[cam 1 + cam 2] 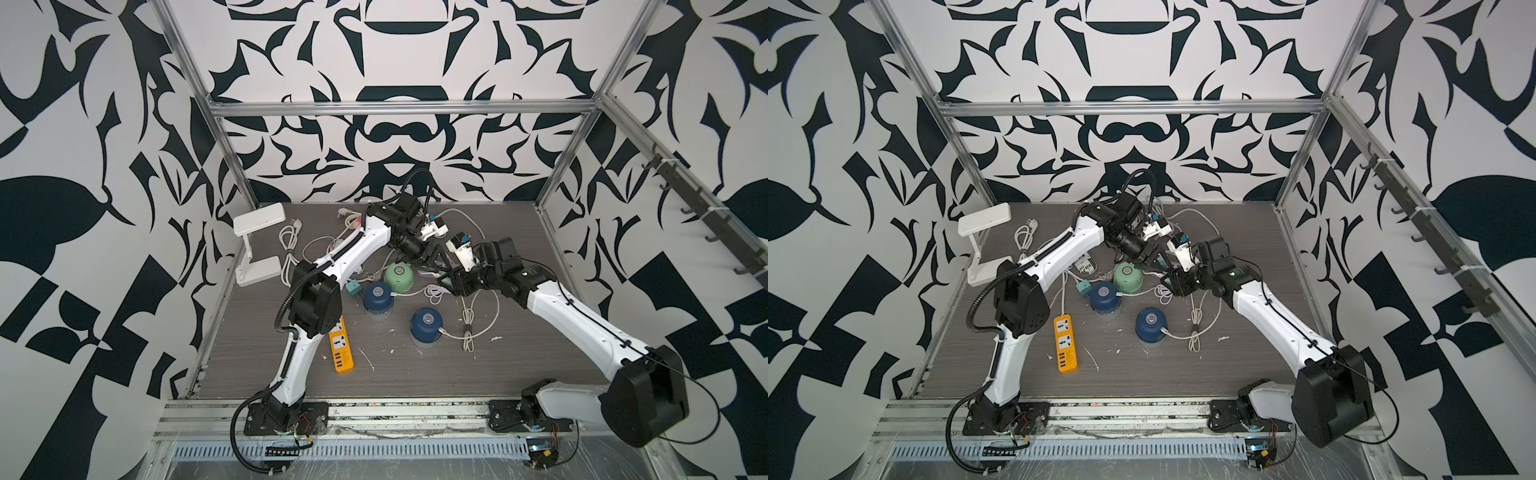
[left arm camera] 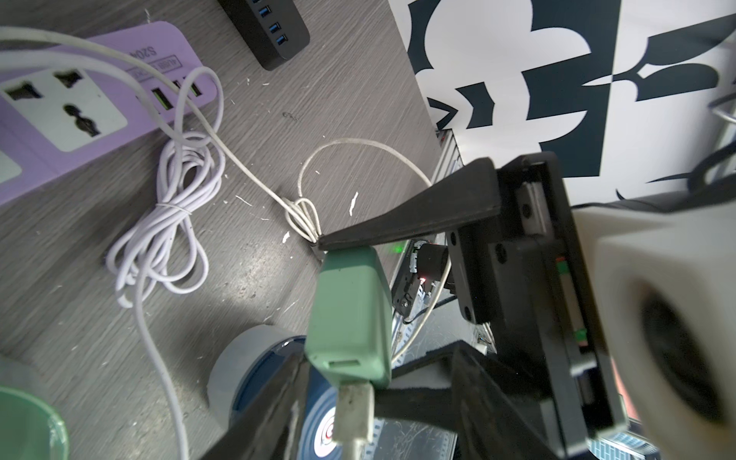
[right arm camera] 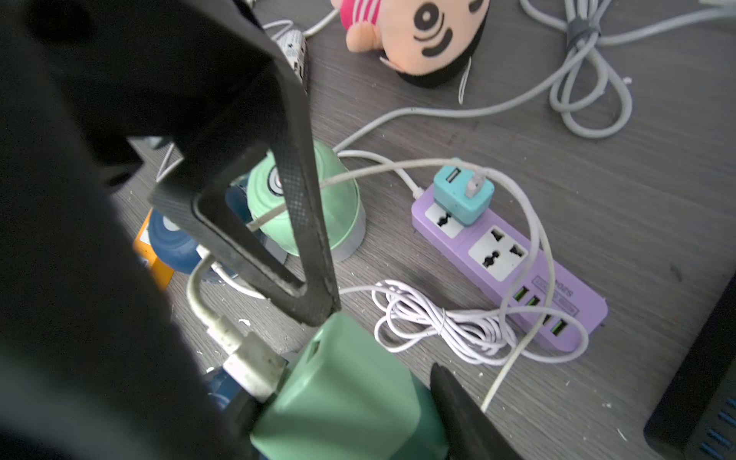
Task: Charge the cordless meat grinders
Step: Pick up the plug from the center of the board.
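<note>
The right tool point(image 3: 358, 410) is clamped on a green plug adapter point(image 3: 342, 382), held off the surface point(image 3: 597, 159). The left tool point(image 2: 374, 390) meets it there, its jaws either side of the white USB plug point(image 2: 352, 410) seated in the adapter. Whether they press it I cannot tell. A crooked pull by the left tool could unseat the plug.

The plug's cable point(image 3: 195, 286) seems to run to the dark blue grinder point(image 3: 171, 243) standing apart, nearer the arm bases. Hauling the adapter away could drag or tip that grinder.

Beyond the right tool lies the purple strip point(image 3: 557, 314). A cable loop point(image 3: 537, 239) is draped across it by the free socket point(image 3: 498, 255) and would likely foul the prongs. The other blue grinder point(image 1: 427, 324) stands beside the mint grinder.
</note>
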Robot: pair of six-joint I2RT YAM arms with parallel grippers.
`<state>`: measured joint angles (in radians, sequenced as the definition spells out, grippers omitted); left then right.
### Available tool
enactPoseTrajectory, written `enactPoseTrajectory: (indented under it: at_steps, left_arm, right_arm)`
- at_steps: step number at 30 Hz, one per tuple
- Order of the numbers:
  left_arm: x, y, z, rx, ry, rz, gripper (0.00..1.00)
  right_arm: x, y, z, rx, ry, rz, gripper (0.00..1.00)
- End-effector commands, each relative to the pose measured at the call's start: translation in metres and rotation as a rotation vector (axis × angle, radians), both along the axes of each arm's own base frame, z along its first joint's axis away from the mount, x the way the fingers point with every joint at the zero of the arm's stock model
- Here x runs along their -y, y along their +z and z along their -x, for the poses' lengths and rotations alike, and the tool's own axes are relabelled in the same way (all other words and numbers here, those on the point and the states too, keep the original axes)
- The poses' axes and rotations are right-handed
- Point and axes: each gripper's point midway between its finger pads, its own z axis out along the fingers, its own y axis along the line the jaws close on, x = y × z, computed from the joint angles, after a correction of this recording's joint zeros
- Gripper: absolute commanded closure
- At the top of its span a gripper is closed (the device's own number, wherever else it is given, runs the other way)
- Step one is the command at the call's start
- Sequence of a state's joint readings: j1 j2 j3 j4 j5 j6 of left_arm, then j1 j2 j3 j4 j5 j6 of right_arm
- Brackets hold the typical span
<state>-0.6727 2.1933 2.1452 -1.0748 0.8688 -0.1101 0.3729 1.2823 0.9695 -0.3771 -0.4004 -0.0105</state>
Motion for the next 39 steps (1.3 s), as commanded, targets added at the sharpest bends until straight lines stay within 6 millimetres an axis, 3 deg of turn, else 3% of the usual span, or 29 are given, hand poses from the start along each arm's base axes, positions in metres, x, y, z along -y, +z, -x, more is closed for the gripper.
enactPoseTrajectory:
  at_steps: [1, 8, 18, 20, 23, 24, 31, 39]
  left_arm:
    - [-0.005, 0.004, 0.029, -0.095, -0.087, 0.011, 0.43]
    - [-0.011, 0.010, 0.040, -0.106, -0.131, 0.032, 0.54]
    - [-0.008, 0.005, 0.042, -0.148, -0.146, 0.044, 0.67]
    - [-0.008, 0.005, 0.041, -0.150, -0.145, 0.042, 0.63]
    - [-0.007, 0.000, 0.036, -0.142, -0.126, 0.021, 0.45]
    - [-0.006, -0.002, 0.032, -0.139, -0.115, 0.010, 0.43]
    - [-0.013, -0.009, 0.000, -0.150, -0.011, -0.005, 0.49]
    - [-0.018, -0.008, -0.027, -0.147, 0.084, 0.008, 0.42]
  right_arm:
    - [-0.007, 0.040, -0.023, 0.142, 0.010, -0.039, 0.47]
    - [-0.011, 0.041, -0.031, 0.138, 0.033, -0.016, 0.47]
    - [-0.014, 0.038, -0.038, 0.111, 0.058, 0.013, 0.47]
    - [-0.015, 0.038, -0.040, 0.110, 0.058, 0.013, 0.47]
    - [-0.016, 0.036, -0.041, 0.108, 0.061, 0.014, 0.47]
    - [-0.017, 0.036, -0.041, 0.106, 0.063, 0.012, 0.47]
    - [-0.017, 0.038, -0.040, 0.117, 0.065, 0.003, 0.47]
    - [-0.019, 0.041, -0.038, 0.118, 0.074, -0.011, 0.47]
